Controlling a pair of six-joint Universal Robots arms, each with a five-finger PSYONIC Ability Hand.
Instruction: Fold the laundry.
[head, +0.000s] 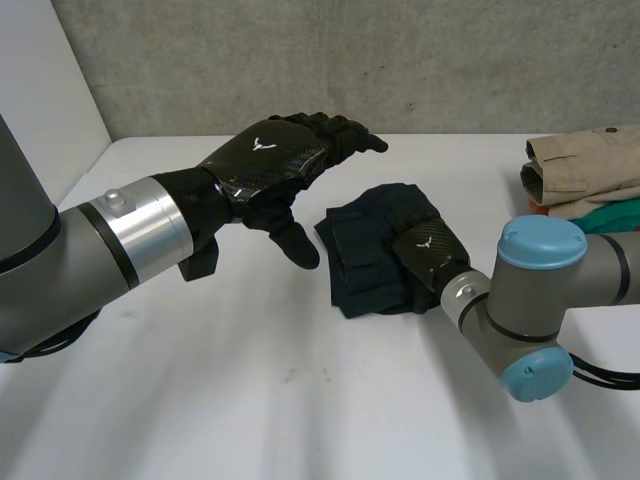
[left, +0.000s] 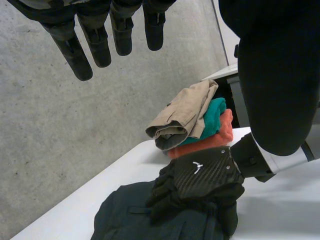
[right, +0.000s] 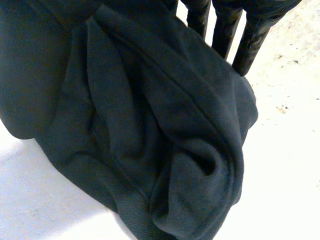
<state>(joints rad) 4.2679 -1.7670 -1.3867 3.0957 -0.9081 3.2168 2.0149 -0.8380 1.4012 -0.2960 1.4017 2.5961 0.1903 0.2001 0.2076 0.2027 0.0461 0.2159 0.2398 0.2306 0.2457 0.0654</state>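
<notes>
A dark, roughly folded garment (head: 365, 250) lies on the white table (head: 300, 400) near the middle. My right hand (head: 432, 256) rests on the garment's right side, palm down. In the right wrist view its fingers (right: 225, 30) are straight and reach past the bunched cloth (right: 140, 125) without curling round it. My left hand (head: 270, 160) hovers above the table to the left of the garment, fingers (left: 100, 40) straight and spread, holding nothing. The left wrist view looks down on the right hand (left: 205, 175) lying on the dark cloth (left: 125, 215).
A stack of folded clothes sits at the table's far right edge: beige (left: 185, 112) on top, teal (left: 214, 117) and orange (left: 210, 141) below; it is also in the head view (head: 590, 170). A grey wall (head: 350, 60) runs behind the table.
</notes>
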